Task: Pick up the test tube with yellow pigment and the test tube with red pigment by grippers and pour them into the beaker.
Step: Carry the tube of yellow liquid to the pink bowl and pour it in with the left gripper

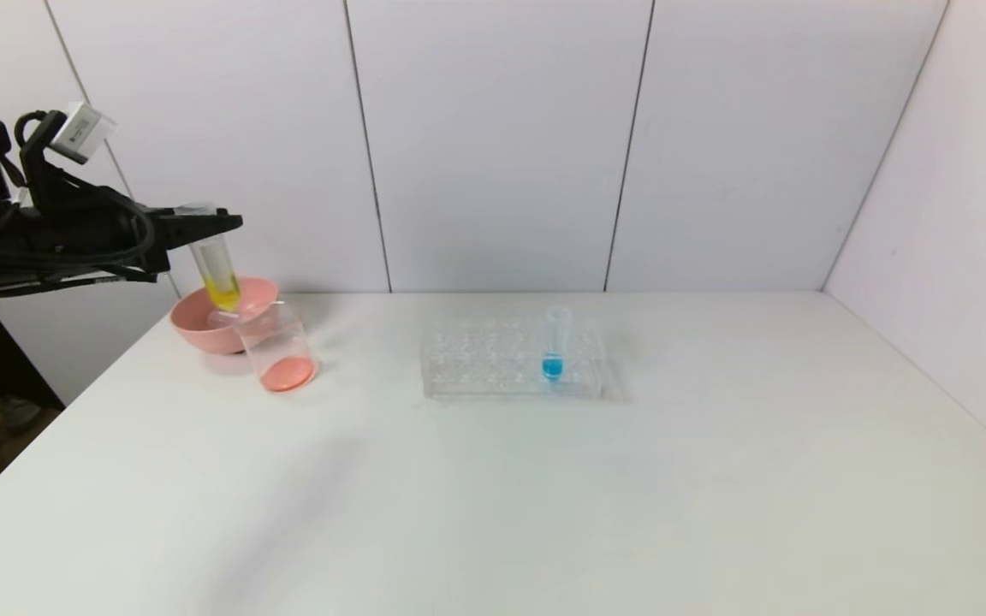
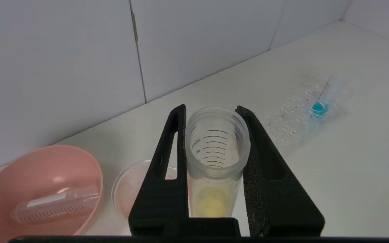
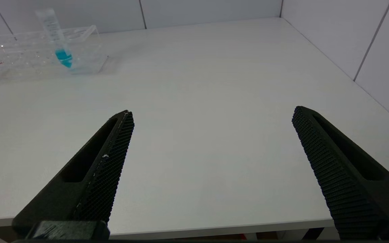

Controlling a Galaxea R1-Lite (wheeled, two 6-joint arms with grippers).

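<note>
The left end effector is clamped on the yellow tube near its open top, holding it up off the desk at the far left. The tube hangs nearly upright, mouth up, its yellow liquid sitting at the bottom end, which hovers above and to the left of the rim of the beaker. The beaker stands on the desk just in front of the pink bowl and already has reddish liquid in its bottom. An empty tube lies on its side in the bowl, so the red pour looks done.

The coming pour turns on the tube's long axis: it is near vertical now and would have to tip over until the mouth points down into the beaker off to its right.

The right end effector is wide open and holds nothing, near the desk's front edge, well apart from the beaker. The rack at mid-desk holds only the blue tube.
</note>
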